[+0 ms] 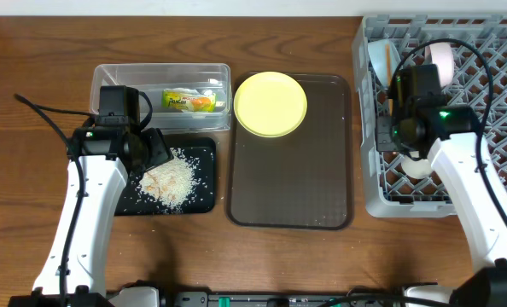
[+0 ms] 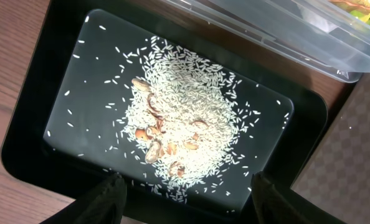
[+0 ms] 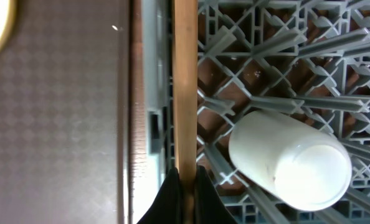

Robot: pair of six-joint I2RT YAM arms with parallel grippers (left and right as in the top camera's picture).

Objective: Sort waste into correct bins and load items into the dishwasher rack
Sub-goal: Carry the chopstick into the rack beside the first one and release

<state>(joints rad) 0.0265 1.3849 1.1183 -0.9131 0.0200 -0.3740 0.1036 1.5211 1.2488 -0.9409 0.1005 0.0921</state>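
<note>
The rice heap point(image 1: 170, 179) lies in the black tray point(image 1: 204, 203), mixed with a few brown bits point(image 2: 172, 118). My left gripper point(image 1: 149, 150) hovers over the tray's left part, open and empty point(image 2: 188, 204). The snack wrapper point(image 1: 189, 101) lies in the clear tub point(image 1: 108, 75). The yellow plate point(image 1: 270, 104) rests on the brown serving tray point(image 1: 292, 188). My right gripper point(image 1: 399, 128) is over the left edge of the grey rack point(image 1: 501, 128), shut on wooden chopsticks point(image 3: 185, 81). A white cup point(image 3: 291, 162) lies on its side in the rack. Two bowls point(image 1: 383, 56) point(image 1: 441, 58) stand at the rack's far end.
The clear tub's rim point(image 2: 284, 34) borders the black tray's far side. The brown serving tray point(image 3: 54, 112) lies just left of the rack wall point(image 3: 149, 93). Bare wooden table point(image 1: 32, 51) surrounds everything.
</note>
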